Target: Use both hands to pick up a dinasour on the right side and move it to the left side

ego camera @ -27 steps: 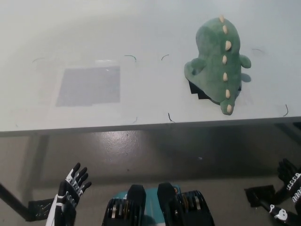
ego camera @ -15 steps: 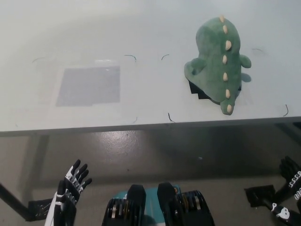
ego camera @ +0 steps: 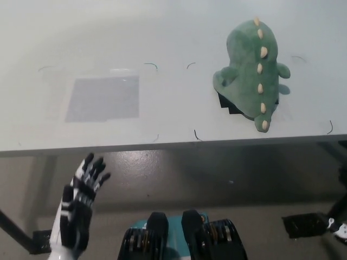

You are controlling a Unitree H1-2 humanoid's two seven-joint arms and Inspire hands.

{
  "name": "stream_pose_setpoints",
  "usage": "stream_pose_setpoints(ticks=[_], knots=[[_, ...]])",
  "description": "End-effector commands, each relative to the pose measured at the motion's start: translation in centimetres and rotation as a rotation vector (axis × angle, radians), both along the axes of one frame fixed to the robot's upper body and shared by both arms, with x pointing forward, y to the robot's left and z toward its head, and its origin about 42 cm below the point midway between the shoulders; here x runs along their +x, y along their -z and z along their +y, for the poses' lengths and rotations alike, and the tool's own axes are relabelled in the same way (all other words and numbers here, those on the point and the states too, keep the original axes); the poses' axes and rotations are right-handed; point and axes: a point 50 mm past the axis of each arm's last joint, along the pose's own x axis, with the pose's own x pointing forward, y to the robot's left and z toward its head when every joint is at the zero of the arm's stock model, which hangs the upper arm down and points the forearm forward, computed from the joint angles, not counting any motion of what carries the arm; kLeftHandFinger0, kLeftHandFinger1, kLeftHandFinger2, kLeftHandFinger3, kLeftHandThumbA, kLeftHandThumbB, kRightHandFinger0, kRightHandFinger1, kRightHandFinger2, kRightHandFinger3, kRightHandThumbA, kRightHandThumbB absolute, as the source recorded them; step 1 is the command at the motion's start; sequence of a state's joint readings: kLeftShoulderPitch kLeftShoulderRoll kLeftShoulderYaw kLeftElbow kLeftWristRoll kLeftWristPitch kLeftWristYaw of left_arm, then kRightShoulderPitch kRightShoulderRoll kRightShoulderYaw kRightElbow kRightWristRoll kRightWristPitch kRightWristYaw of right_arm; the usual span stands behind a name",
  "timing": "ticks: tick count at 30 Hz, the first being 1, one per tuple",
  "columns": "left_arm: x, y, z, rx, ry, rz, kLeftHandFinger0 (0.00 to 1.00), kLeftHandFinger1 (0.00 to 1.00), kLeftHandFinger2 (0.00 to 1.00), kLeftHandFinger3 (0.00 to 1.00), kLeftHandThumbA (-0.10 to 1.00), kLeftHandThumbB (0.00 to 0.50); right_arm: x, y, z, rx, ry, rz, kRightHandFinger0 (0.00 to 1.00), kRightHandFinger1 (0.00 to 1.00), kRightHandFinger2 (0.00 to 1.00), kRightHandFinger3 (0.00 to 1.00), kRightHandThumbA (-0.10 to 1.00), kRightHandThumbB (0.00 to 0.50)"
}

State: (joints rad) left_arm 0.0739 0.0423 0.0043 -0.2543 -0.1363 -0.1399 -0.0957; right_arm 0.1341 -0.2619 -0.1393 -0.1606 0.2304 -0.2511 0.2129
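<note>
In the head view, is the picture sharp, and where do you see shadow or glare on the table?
Head view: the green dinosaur is sharp, with a shadow at its right side. The table looks evenly lit and pale, without strong glare; the grey patch is slightly duller. The floor below shows a soft bright reflection. The left hand is open and a little soft at the fingertips.

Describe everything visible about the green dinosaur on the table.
The plush dinosaur is soft green fabric with a row of cream spikes down its back, stubby limbs at both sides, and a tail end pointing toward the near table edge. It lies belly-down on the right part of the pale table, partly covering a black patch under it. Neither hand touches it.
</note>
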Motion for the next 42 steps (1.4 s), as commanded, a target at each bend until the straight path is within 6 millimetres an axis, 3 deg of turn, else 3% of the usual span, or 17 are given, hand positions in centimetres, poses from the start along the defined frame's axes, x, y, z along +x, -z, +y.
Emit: stream_pose_setpoints(ticks=[1, 5, 8, 12, 13, 15, 19, 21, 23, 26, 30, 31, 37, 39, 40, 42], knots=[[1.9, -2.3, -0.7, -0.048, 0.026, -0.059, 1.00, 1.00, 1.00, 1.00, 1.00, 0.306, 1.3, -3.2, -0.9, 0.028, 0.001, -0.102, 1.00, 1.00, 1.00, 1.00, 1.00, 0.228], [4.4, -3.9, -1.5, -0.045, 0.028, -0.094, 1.00, 1.00, 1.00, 1.00, 1.00, 0.331, 2.6, -4.7, -1.3, 0.048, 0.008, -0.132, 1.00, 1.00, 1.00, 1.00, 1.00, 0.252], [6.2, -5.4, -2.3, -0.042, 0.049, -0.137, 1.00, 1.00, 1.00, 1.00, 1.00, 0.321, 3.9, -5.9, -1.4, 0.034, 0.008, -0.153, 1.00, 1.00, 1.00, 1.00, 1.00, 0.282], [8.1, -6.9, -3.3, -0.010, 0.051, -0.168, 1.00, 1.00, 1.00, 1.00, 1.00, 0.364, 4.9, -6.9, -1.5, 0.028, -0.006, -0.151, 1.00, 1.00, 1.00, 1.00, 1.00, 0.319], [9.6, -7.9, -4.1, 0.000, 0.068, -0.198, 1.00, 1.00, 1.00, 1.00, 1.00, 0.367, 5.6, -7.7, -1.5, 0.015, -0.011, -0.144, 1.00, 1.00, 1.00, 1.00, 1.00, 0.373], [10.7, -8.8, -4.8, 0.009, 0.070, -0.208, 1.00, 1.00, 1.00, 1.00, 1.00, 0.361, 6.5, -8.4, -1.4, 0.002, 0.000, -0.147, 1.00, 1.00, 1.00, 1.00, 1.00, 0.398], [13.7, -11.1, -6.8, 0.048, 0.103, -0.220, 1.00, 1.00, 1.00, 1.00, 1.00, 0.367, 8.2, -9.8, -1.2, -0.016, 0.036, -0.149, 1.00, 1.00, 1.00, 1.00, 1.00, 0.390], [14.6, -11.7, -7.6, 0.053, 0.112, -0.235, 1.00, 1.00, 1.00, 1.00, 1.00, 0.336, 8.8, -10.0, -1.3, -0.004, 0.039, -0.166, 1.00, 1.00, 1.00, 1.00, 1.00, 0.355], [15.3, -12.3, -8.0, 0.067, 0.105, -0.247, 1.00, 1.00, 1.00, 1.00, 1.00, 0.323, 9.3, -10.1, -1.1, 0.000, 0.044, -0.174, 1.00, 1.00, 1.00, 1.00, 1.00, 0.360], [16.3, -12.9, -8.7, 0.052, 0.112, -0.243, 0.99, 1.00, 1.00, 1.00, 1.00, 0.346, 9.9, -10.5, -1.0, 0.009, 0.046, -0.195, 1.00, 1.00, 1.00, 1.00, 1.00, 0.360], [17.7, -14.3, -10.5, 0.014, 0.121, -0.247, 1.00, 1.00, 1.00, 1.00, 1.00, 0.443, 11.3, -12.1, -0.2, -0.009, 0.048, -0.229, 1.00, 1.00, 1.00, 1.00, 1.00, 0.358], [17.9, -14.7, -10.8, 0.022, 0.121, -0.249, 1.00, 1.00, 1.00, 1.00, 1.00, 0.448, 11.7, -12.5, 0.0, -0.009, 0.038, -0.230, 1.00, 1.00, 1.00, 1.00, 1.00, 0.362], [19.7, -17.1, -12.8, 0.083, 0.148, -0.244, 1.00, 1.00, 1.00, 1.00, 1.00, 0.379, 14.7, -14.9, 0.2, 0.013, 0.023, -0.205, 1.00, 1.00, 1.00, 1.00, 1.00, 0.331], [20.3, -17.6, -13.1, 0.092, 0.164, -0.230, 1.00, 1.00, 1.00, 1.00, 1.00, 0.369, 15.6, -15.5, 0.3, 0.000, 0.018, -0.196, 1.00, 1.00, 1.00, 1.00, 1.00, 0.297], [20.9, -18.1, -13.4, 0.096, 0.171, -0.211, 1.00, 1.00, 1.00, 1.00, 1.00, 0.359, 16.4, -16.0, 0.3, -0.010, 0.010, -0.196, 1.00, 1.00, 1.00, 1.00, 1.00, 0.211], [21.5, -18.3, -13.7, 0.095, 0.177, -0.206, 1.00, 1.00, 1.00, 1.00, 1.00, 0.305, 17.1, -16.5, 0.3, -0.004, -0.005, -0.193, 1.00, 1.00, 1.00, 1.00, 1.00, 0.163]])
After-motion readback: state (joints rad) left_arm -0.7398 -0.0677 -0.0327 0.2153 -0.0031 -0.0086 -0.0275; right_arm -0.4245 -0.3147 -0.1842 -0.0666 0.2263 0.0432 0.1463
